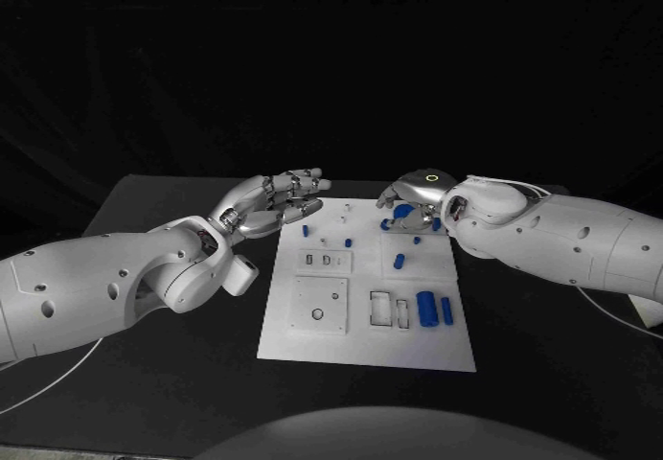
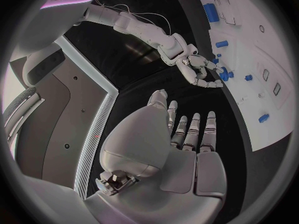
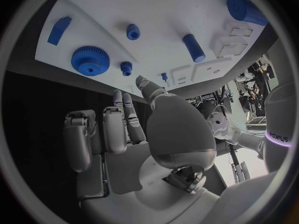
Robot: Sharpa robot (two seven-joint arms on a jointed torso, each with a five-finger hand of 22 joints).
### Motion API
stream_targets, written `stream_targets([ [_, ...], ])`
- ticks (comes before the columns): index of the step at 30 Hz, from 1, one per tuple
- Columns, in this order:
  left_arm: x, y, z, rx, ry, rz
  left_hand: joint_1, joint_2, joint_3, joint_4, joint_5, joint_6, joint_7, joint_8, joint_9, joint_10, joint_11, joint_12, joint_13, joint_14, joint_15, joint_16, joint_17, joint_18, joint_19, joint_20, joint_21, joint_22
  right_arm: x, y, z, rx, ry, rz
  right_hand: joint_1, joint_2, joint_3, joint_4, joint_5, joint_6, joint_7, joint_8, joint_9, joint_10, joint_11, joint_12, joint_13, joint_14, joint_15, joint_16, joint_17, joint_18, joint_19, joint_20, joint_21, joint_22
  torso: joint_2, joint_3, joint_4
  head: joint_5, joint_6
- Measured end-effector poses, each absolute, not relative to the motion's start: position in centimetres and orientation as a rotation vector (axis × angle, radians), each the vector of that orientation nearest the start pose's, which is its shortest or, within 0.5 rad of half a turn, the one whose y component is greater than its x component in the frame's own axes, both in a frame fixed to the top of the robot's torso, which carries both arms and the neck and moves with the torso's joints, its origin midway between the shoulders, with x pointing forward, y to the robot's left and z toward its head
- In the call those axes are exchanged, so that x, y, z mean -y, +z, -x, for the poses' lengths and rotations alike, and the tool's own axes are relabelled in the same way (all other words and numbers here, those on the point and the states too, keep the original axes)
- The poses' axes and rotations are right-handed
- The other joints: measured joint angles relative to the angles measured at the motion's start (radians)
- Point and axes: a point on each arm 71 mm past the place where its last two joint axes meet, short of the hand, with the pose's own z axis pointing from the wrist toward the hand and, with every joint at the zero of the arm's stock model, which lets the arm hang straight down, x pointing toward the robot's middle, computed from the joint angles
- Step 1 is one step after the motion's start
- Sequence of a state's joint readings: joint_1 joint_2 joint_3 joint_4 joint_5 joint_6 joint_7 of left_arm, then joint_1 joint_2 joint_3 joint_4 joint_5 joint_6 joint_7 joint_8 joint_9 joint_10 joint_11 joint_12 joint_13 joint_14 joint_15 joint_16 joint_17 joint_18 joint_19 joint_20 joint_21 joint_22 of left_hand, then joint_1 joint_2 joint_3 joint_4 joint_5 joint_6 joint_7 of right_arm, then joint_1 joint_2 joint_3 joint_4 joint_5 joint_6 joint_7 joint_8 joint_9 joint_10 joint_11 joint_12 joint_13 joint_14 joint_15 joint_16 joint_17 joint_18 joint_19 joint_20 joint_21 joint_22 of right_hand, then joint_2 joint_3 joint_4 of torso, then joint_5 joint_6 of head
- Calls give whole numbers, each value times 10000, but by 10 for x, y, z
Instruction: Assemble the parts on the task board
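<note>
The left hand (image 1: 284,199) hovers just off the board's (image 1: 362,350) far left corner, fingers spread and slightly curled, holding nothing; its own wrist view shows the palm bare. No part lies close under it: the nearest blue pieces sit further in along the board's far edge.

The right hand (image 1: 415,196) hangs over the board's far right corner, directly above the gear (image 3: 90,60) and the small pieces beside it. Its fingers (image 3: 115,129) look loosely curled with gaps between them and, as far as the wrist view lets me judge, empty. The gear lies flat on the board just beyond those fingertips, so the right hand is plainly the nearer one.

The peg (image 3: 194,48) stands upright further toward the board's middle. The two cylinders (image 1: 434,309) rest near the board's near right edge, well apart from both hands
</note>
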State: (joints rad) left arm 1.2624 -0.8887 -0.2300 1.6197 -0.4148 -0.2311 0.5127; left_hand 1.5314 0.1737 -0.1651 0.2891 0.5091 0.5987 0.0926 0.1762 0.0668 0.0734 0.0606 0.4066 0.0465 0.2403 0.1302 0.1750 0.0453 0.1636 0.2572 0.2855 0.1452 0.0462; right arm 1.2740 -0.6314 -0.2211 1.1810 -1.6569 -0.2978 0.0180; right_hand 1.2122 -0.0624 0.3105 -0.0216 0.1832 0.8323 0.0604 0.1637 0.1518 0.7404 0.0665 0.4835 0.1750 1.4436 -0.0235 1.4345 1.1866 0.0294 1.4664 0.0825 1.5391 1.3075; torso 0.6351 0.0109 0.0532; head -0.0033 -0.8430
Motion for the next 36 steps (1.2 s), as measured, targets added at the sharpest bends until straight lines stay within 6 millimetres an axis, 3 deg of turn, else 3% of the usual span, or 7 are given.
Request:
stream_targets([
  [5,-190,-197,-444,-16280,-15885,5262,0,0,0,0,0,0,0,0,0,37,36,0,-1,0,0,0,0,0,0,0,0,0,187,-229,-530,-16834,4591,5251,0,0,-27,27,265,60,60,-36,36,51,-20,-77,0,0,0,0,1,0,0,0,0,-1,-3,5,6,-22,-5],
  [9,-189,-197,-443,-16326,-15931,5356,39,-39,0,0,0,0,0,0,-1,37,37,0,-1,0,0,0,0,-1,0,0,0,1,187,-231,-530,-16920,4594,5218,197,-56,90,49,1538,268,165,-36,140,51,-20,-220,-50,0,0,0,-102,0,0,0,0,-1,-4,9,6,-5,-23],
  [12,-188,-198,-443,-16366,-15966,5407,39,-39,0,0,0,23,23,0,-1,37,36,40,-1,0,0,0,0,-1,0,0,0,1,185,-232,-530,-16971,4610,5208,299,-84,269,-21,2438,362,72,-36,202,51,-20,-364,-87,-1,1,-32,-270,1,0,0,-78,-1,-4,7,5,-12,-30],
  [17,-187,-198,-443,-16427,-16005,5473,39,-39,0,0,0,21,21,0,-2,37,36,40,-2,0,0,0,0,-1,0,0,1,1,183,-235,-530,-17045,4657,5216,423,-103,588,-112,3319,387,46,-93,286,-7,37,-545,-140,-167,-16,-175,-545,1,0,0,-184,-2,-4,5,-7,-39,-14],
  [24,-187,-199,-444,-16504,-16009,5593,79,0,0,0,41,20,20,0,-2,1,72,40,-2,0,0,0,0,0,-37,37,-42,-19,182,-238,-531,-17121,4614,5209,465,-145,680,-128,3511,396,38,-93,336,-80,33,-619,-146,-293,36,-264,-808,2,-37,36,-270,-1,-5,5,4,-34,-53],
  [30,-188,-199,-445,-16559,-16015,5694,79,0,0,0,41,19,19,0,-2,37,108,40,-2,0,0,0,0,1,-73,0,-80,-18,182,-239,-532,-17194,4540,5192,465,-145,680,-128,3008,443,-9,-93,427,-80,33,-619,-146,-364,36,-326,-917,2,-72,71,-318,6,-6,3,5,-26,-92],
  [36,-189,-200,-445,-16582,-16007,5750,79,0,0,0,41,53,53,0,-3,37,108,40,-3,0,0,0,0,1,-108,35,-80,-18,183,-242,-532,-17302,4475,5166,465,-145,680,-128,2965,444,-10,-93,456,-80,33,-639,-145,-418,23,-359,-1022,2,-108,106,-385,5,-7,0,11,-8,-147],
])
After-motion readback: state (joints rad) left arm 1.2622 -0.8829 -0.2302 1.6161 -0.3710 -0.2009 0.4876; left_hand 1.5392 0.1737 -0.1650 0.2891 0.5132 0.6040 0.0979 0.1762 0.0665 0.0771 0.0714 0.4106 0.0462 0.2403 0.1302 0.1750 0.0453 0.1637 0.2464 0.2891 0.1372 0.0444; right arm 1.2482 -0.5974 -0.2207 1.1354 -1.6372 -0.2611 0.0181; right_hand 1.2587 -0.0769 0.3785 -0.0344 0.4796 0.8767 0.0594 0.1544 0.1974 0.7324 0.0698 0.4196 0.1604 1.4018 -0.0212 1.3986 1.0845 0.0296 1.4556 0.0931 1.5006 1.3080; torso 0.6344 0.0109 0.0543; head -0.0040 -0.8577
